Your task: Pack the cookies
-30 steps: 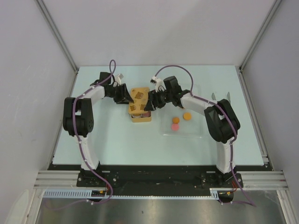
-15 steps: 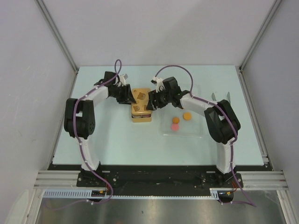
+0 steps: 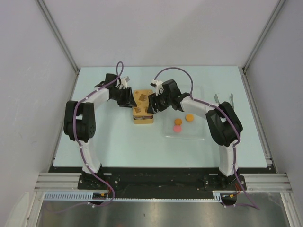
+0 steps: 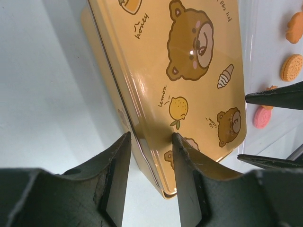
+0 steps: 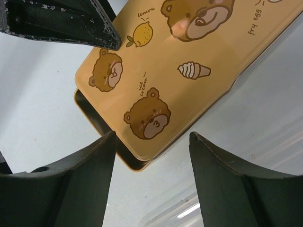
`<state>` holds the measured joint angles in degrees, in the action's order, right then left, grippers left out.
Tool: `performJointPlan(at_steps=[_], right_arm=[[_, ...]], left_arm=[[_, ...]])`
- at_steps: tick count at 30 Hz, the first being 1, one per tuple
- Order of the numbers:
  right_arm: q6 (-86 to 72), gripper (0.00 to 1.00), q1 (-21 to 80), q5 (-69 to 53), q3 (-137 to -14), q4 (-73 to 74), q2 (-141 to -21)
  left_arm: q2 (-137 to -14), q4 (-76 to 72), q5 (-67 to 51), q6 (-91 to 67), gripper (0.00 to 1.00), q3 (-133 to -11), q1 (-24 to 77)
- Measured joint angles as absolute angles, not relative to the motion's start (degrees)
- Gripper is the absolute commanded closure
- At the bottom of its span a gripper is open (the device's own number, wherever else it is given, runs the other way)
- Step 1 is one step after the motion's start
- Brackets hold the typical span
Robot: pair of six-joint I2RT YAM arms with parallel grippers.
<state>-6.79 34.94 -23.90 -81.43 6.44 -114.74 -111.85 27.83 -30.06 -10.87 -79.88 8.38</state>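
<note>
Cookies (image 3: 178, 125) lie on a clear tray (image 3: 194, 135) just right of the tin (image 3: 143, 119), whose bear lid (image 4: 199, 85) the left gripper (image 4: 150, 139) straddles at its edge, probably to reposition it, while the right gripper (image 5: 151, 137) straddles its corner, fingers spread.

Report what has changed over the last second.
The left claw shifted slightly right and straddles the left edge of the bear-print lid; whether it grips is unclear. The right claw turned slightly over the lid, jaws open. The lid shifted slightly right, while the tin and the three cookies on the clear tray stayed about where they were.
</note>
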Motion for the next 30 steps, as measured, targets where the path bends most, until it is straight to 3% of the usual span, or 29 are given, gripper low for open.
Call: performJointPlan(at_steps=[30], right_arm=[[-5.3,0.36,37.8,-19.6,-81.4,9.1,-114.8]], left_arm=[[-106.6,31.3,-27.9,-7.2,0.57,-75.2,10.5]])
